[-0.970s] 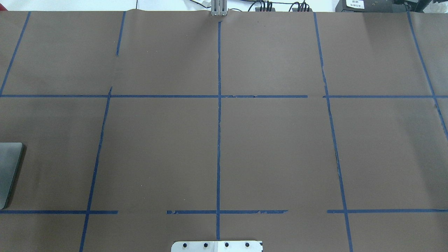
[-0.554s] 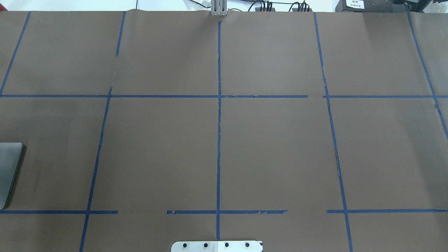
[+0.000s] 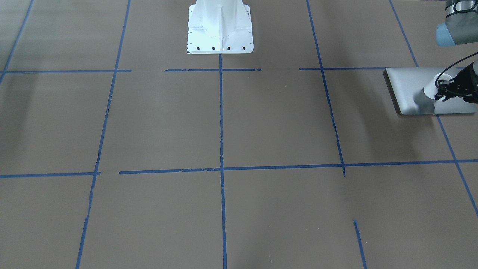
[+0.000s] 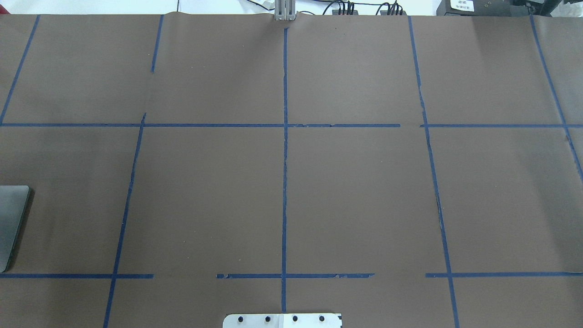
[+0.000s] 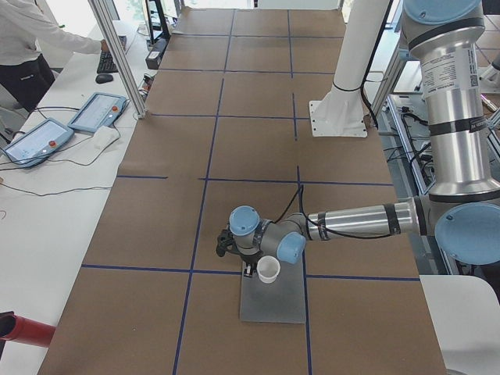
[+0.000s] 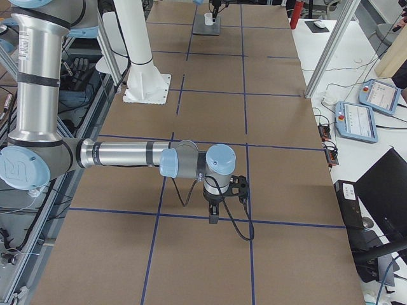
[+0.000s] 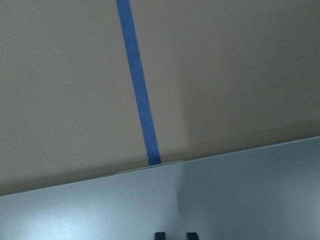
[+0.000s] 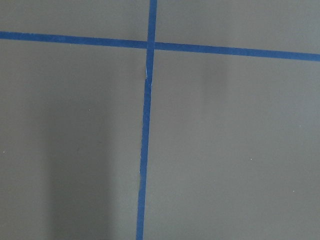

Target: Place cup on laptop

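The silver-grey laptop (image 3: 407,87) lies closed at the table's left end; only its edge shows in the overhead view (image 4: 11,218). The small white cup (image 3: 431,87) stands upright on the lid near the middle, also in the exterior left view (image 5: 268,269). My left gripper (image 3: 441,93) points down at the cup's rim on the operators' side. Its fingertips (image 7: 160,235) sit close together over the lid; the cup is out of that view. My right gripper (image 6: 213,215) hangs over bare paper far from the laptop. I cannot tell whether it is open or shut.
Brown paper with a blue tape grid (image 4: 284,182) covers the table. The white robot base (image 3: 219,26) stands at the robot's edge. Teach pendants (image 5: 98,112) and an operator (image 5: 23,39) are beside the table. A red object (image 5: 23,330) lies near the left end.
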Controlling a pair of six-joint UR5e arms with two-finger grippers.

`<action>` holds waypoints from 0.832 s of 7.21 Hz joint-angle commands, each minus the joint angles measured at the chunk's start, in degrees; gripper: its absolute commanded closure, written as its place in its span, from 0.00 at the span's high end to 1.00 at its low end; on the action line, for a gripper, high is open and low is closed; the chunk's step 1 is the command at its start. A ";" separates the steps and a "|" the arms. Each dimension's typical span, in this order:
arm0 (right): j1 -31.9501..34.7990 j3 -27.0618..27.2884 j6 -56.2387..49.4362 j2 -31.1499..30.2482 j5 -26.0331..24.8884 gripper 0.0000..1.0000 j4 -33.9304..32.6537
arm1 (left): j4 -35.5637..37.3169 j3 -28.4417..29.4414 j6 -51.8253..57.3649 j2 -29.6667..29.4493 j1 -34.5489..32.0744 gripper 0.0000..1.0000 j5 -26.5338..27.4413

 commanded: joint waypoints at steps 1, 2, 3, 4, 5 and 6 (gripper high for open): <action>0.00 0.00 0.00 0.00 0.00 1.00 -0.02 | -0.17 0.15 0.10 -0.11 0.09 0.70 0.00; 0.00 0.00 0.00 0.00 0.00 1.00 -0.02 | -0.26 -0.20 0.27 -0.11 0.00 1.00 0.00; 0.00 0.00 0.00 0.00 0.00 1.00 -0.02 | 0.00 -1.08 0.28 -0.03 0.00 1.00 0.00; 0.00 0.00 0.00 0.00 0.00 1.00 -0.02 | 0.44 -3.69 0.36 0.24 -0.26 1.00 0.00; 0.00 0.00 0.00 0.00 0.00 1.00 0.07 | 0.70 -7.03 0.45 1.20 -0.61 1.00 -0.09; 0.00 0.00 0.00 0.00 0.00 1.00 -0.02 | 5.49 -11.24 0.54 1.29 -1.40 1.00 -0.52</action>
